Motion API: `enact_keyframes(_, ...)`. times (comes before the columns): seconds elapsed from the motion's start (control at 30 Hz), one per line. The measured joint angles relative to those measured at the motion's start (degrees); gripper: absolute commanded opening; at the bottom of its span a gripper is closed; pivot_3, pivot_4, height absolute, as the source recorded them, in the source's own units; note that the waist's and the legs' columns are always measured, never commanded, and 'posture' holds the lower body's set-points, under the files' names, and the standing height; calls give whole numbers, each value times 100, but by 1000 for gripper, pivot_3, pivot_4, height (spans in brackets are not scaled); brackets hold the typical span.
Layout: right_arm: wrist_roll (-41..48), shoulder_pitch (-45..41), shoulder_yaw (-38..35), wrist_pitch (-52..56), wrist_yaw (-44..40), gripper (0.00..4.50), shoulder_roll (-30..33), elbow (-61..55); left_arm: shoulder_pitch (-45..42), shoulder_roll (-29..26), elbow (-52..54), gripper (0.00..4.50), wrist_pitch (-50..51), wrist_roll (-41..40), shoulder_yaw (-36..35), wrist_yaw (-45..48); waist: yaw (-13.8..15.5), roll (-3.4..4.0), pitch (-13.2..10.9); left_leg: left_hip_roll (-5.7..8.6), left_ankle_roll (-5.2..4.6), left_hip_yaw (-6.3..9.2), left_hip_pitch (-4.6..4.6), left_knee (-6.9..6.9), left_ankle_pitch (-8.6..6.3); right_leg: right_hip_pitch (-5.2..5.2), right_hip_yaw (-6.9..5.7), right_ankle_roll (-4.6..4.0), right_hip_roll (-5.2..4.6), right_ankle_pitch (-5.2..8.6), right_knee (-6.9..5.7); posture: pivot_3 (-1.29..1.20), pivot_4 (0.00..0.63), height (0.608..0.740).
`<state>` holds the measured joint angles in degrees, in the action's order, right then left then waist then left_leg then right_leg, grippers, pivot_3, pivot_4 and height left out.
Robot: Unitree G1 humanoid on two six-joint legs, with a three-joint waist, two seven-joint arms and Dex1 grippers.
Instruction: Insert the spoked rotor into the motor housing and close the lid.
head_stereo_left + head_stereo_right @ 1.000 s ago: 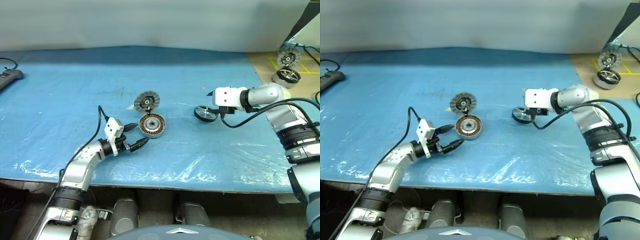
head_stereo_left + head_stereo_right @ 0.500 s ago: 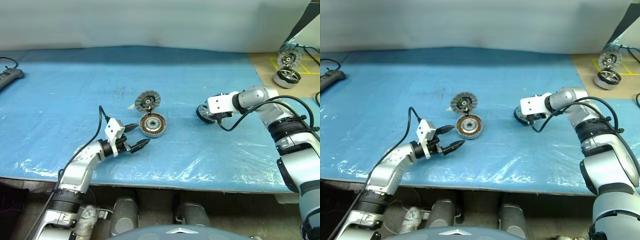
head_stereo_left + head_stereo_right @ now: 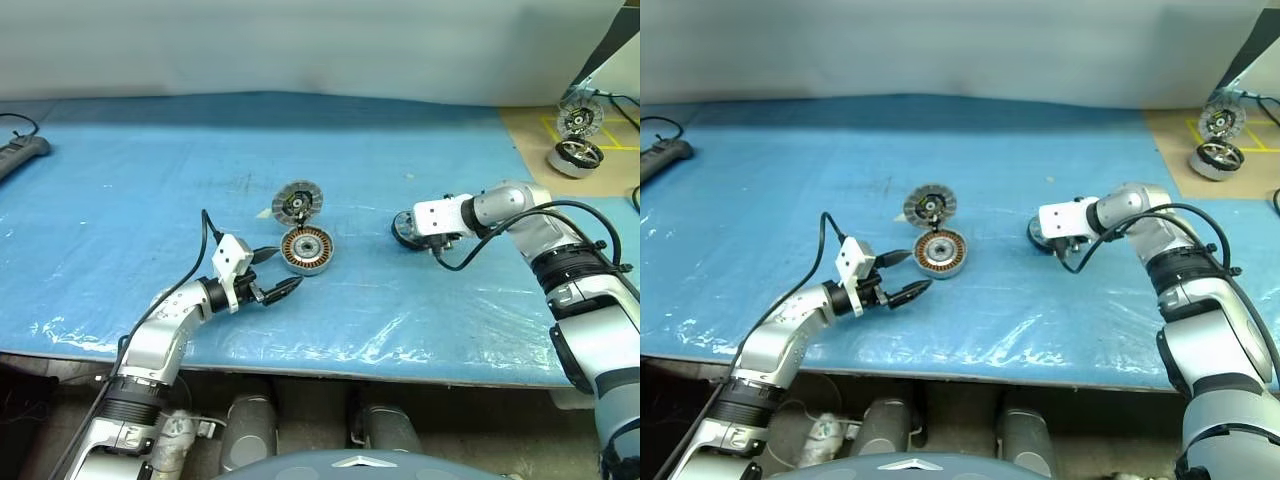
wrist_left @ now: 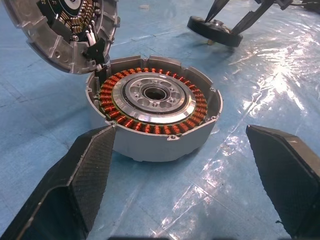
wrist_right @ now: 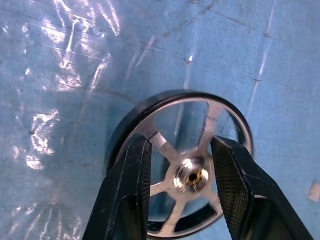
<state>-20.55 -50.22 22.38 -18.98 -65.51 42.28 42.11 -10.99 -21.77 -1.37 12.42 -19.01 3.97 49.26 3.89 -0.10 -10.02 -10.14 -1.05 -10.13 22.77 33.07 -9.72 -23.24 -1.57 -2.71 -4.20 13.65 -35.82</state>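
Looking across a table draped in a crinkled blue plastic sheet (image 3: 120, 200), I start at the far left, where a dark power strip (image 3: 20, 155) is cut off by the edge of the view.

Next comes my left gripper (image 3: 272, 276), held low over the sheet with its two black fingers spread wide and holding nothing. It points at the motor housing (image 3: 304, 250), which sits just beyond its fingertips, a short silver cup with a ring of copper windings showing inside. In the left wrist view the housing (image 4: 155, 112) sits between my two spread fingers (image 4: 80, 175) without touching either.

Leaning against the far side of the housing is the lid (image 3: 296, 201), tilted up on its edge, its open face showing dark parts I cannot make out clearly.

Further right, well apart from the housing, the spoked rotor (image 3: 405, 229) lies on the sheet, mostly hidden behind my right gripper's (image 3: 1045, 240) white body. In the right wrist view my right fingers (image 5: 132, 200) straddle the rotor's (image 5: 150, 125) central shaft, one on each side reaching between the silver spokes; I cannot tell whether they touch it.

At the far right, on a brown surface (image 3: 525, 130), two more wheel-like parts (image 3: 574, 135) sit, too small to make out.
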Motion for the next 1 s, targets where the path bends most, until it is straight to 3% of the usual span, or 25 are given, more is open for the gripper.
enact_keyframes(0.4,501,187,-278,776,-300,2091,-91,-368,-69,-46,-21,4500,66,-3,3,44,3,1,0,0,-1,0,2,0,-1,-2,-1,0,0,0,2,0,150,740)
enact_keyframes(0.77,207,198,-254,344,73,2091,92,-704,-114,-69,394,4500,475,-82,7,-7,0,1,-1,0,-1,0,11,-1,-1,-8,-1,0,0,0,4,0,150,740)
enact_keyframes(0.93,141,198,-240,193,203,3349,84,-690,-196,-40,561,4500,671,-100,33,-122,-1,1,-1,0,-2,0,11,0,0,-9,0,0,0,0,4,0,150,740)
enact_keyframes(1.0,146,196,-244,276,213,3349,77,-666,-199,-24,636,4500,737,-101,62,-167,-1,1,-1,0,-3,0,12,-1,0,-9,-1,0,0,0,5,0,150,740)
